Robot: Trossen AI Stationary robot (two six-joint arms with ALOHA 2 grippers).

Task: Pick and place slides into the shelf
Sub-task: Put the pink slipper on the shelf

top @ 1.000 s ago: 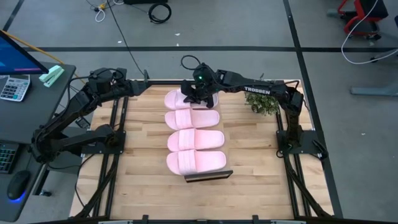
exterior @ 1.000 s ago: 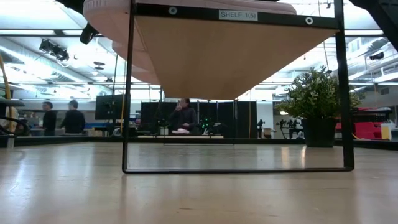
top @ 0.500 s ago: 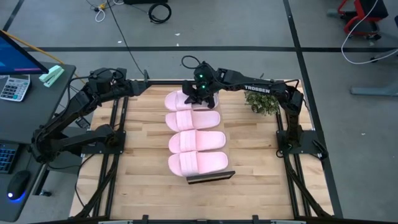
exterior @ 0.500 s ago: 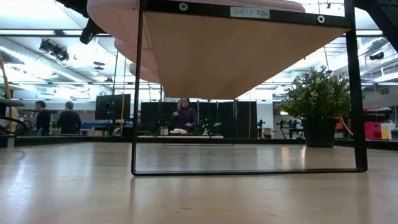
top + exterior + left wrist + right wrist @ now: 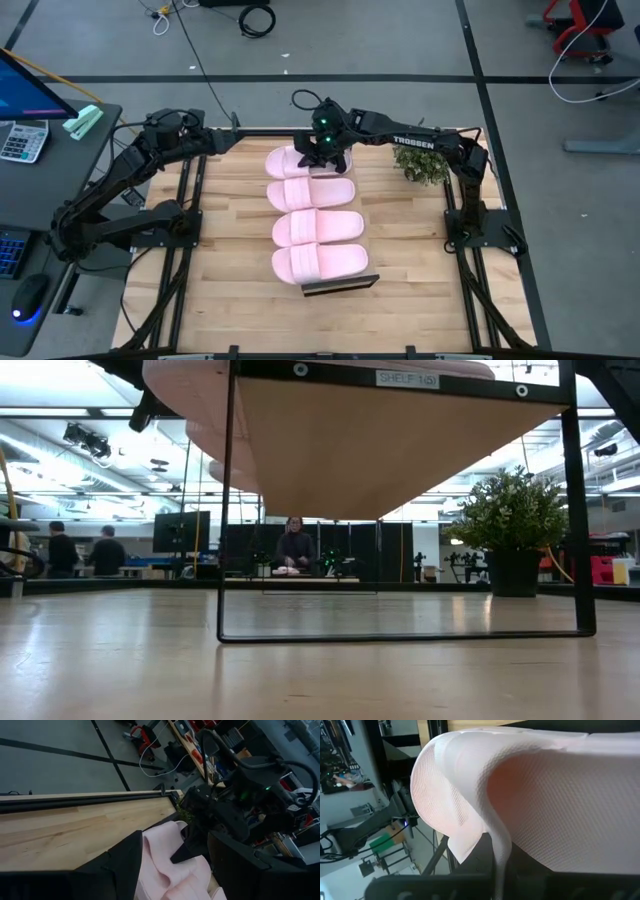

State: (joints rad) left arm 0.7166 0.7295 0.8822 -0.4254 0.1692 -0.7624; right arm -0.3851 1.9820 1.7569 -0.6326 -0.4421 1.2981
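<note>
Slides (image 5: 310, 210) lie four in a row along the shelf (image 5: 338, 285), running from about twelve o'clock at the far edge of the table (image 5: 410, 290) down to six o'clock near the front, each touching the next. By the look of it the last step is in hand: the fourth slide (image 5: 290, 160), the one at twelve o'clock, is being settled into the far end of the row.

Over at nine o'clock the left arm waits, folded back along the table's edge. Its left gripper (image 5: 170, 870) points across toward the far slide, with fingers spread and nothing between them.

At the centre, around twelve o'clock, the right gripper (image 5: 322, 150) sits directly over the far slide, its arm reaching in from the three o'clock side past a small potted plant (image 5: 420, 165). Its fingers are pressed together on the slide's strap (image 5: 495, 845), which shows pinched thin between them in the wrist view.

My guess is that the next move calls for letting go cleanly, then lifting straight up so the strap does not drag the slide out of line.
</note>
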